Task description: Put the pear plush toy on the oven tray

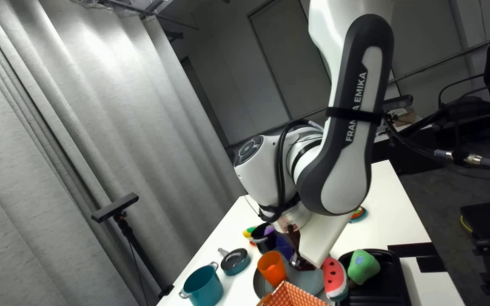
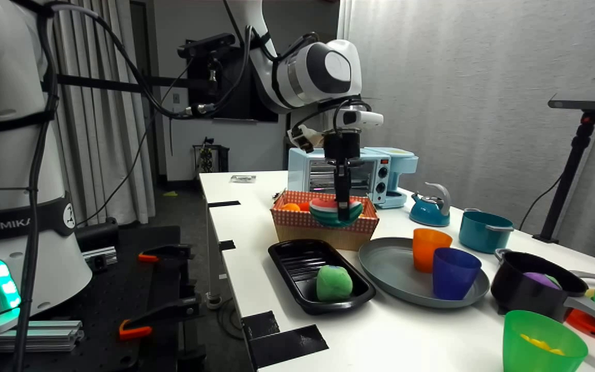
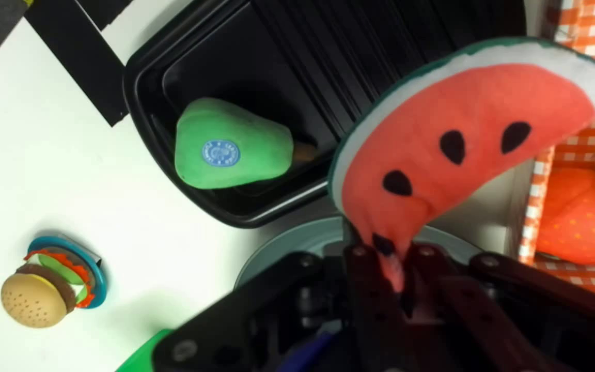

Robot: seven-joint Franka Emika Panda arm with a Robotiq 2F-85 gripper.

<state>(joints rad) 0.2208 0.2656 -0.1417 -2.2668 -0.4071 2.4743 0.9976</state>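
The pear plush toy [image 2: 333, 283], a bright-green lump, lies on the black oven tray [image 2: 297, 261]. In the wrist view the pear [image 3: 230, 144] is on its side near one end of the tray [image 3: 271, 67], its brown stem towards a long rim. It also shows on the tray in an exterior view [image 1: 362, 267]. My gripper [image 3: 391, 253] is shut on one end of a red watermelon slice toy [image 3: 463, 134] and holds it in the air between the tray and the checked basket. The held toy hides part of the tray.
The checked basket [image 2: 323, 235] holds toy fruit. A grey-blue plate [image 2: 382, 263] carries an orange cup [image 2: 429, 248] and a blue cup [image 2: 455, 274]. A black pot [image 2: 532, 287], green cup [image 2: 540, 341], burger toy [image 3: 52, 284], teal pot [image 2: 483, 232], kettle [image 2: 429, 209] and toaster oven [image 2: 302, 170] stand around.
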